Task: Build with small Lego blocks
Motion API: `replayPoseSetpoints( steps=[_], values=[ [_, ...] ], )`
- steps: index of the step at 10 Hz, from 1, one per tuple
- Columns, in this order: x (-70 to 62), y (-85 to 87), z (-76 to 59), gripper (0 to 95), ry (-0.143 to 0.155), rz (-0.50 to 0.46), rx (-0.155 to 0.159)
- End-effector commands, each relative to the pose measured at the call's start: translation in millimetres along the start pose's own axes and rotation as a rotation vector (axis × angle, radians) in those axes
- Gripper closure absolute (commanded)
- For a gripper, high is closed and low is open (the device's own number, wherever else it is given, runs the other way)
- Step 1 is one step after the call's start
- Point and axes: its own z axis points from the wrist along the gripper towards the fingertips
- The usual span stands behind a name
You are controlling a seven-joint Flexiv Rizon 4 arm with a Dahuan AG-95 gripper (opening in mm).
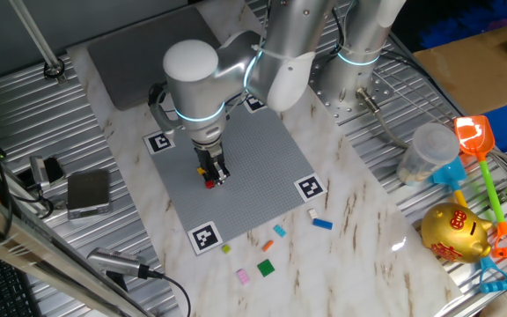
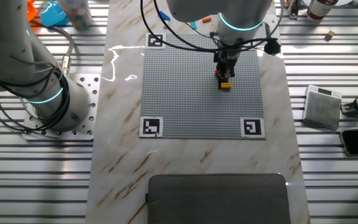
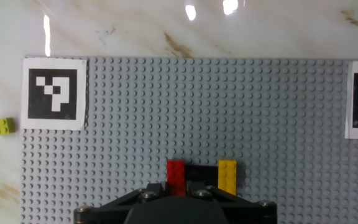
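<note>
On the grey studded plate (image 1: 253, 167) a red brick (image 3: 176, 177), a black brick (image 3: 201, 170) and a yellow brick (image 3: 227, 175) stand side by side. My gripper (image 3: 176, 188) is down at the plate, with its fingers closed on either side of the red brick. The gripper (image 1: 212, 174) also shows in one fixed view and in the other fixed view (image 2: 224, 70), above the yellow brick (image 2: 225, 85). Loose bricks lie off the plate: blue (image 1: 323, 224), orange (image 1: 280, 231), green (image 1: 266, 267), pink (image 1: 243, 276) and yellow-green (image 3: 4, 126).
Black-and-white markers (image 1: 204, 237) sit at the plate's corners. A gold piggy bank (image 1: 454, 232), toy spades (image 1: 478, 145) and a plastic cup (image 1: 428, 151) lie at the right. A grey pad (image 2: 219, 198) lies at the table's end. A second arm's base (image 2: 42, 93) stands beside the plate.
</note>
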Motion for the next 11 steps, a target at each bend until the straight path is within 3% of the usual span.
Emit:
replayPoseSetpoints(
  steps=[1,11],
  values=[
    [0.3,-0.6,6.7,95.0,-0.004,0.002,0.002],
    [-3.1,-0.5,8.5,95.0,-0.016,0.0,0.0]
  ],
)
